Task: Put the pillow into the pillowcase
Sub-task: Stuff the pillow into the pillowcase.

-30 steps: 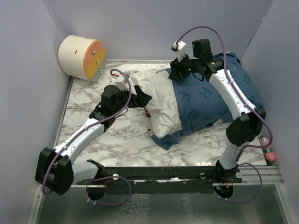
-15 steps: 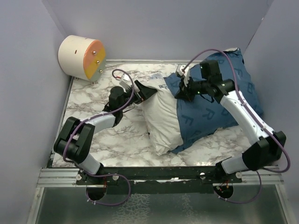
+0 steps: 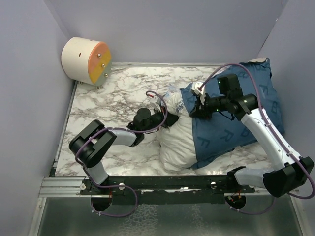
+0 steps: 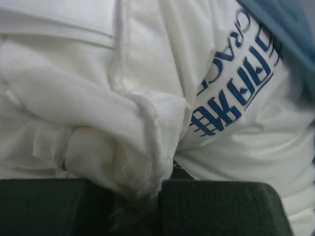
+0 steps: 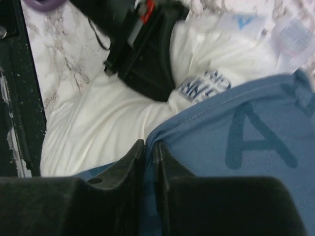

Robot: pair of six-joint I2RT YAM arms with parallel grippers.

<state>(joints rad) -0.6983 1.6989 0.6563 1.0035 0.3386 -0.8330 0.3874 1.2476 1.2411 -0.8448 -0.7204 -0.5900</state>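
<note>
Pillow [image 3: 178, 140]: lying on the marble table [image 3: 108, 98], long axis running near-to-far, left half sticking out of the case mouth.
Pillowcase [image 3: 236, 118]: covering the right half, opening facing left.
Left gripper [image 4: 160, 189]: pinching a fold of pillow fabric, jaws nearly together.
Right gripper [image 5: 147, 147]: clamping the pillowcase hem, jaws closed.
Change: left gripper, previously wide open, is now gripping; pillow and case are sitting farther right.

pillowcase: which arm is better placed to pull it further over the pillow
Right. Its gripper is shut on the pillowcase hem at the opening; the left gripper pinches the pillow itself.
</note>
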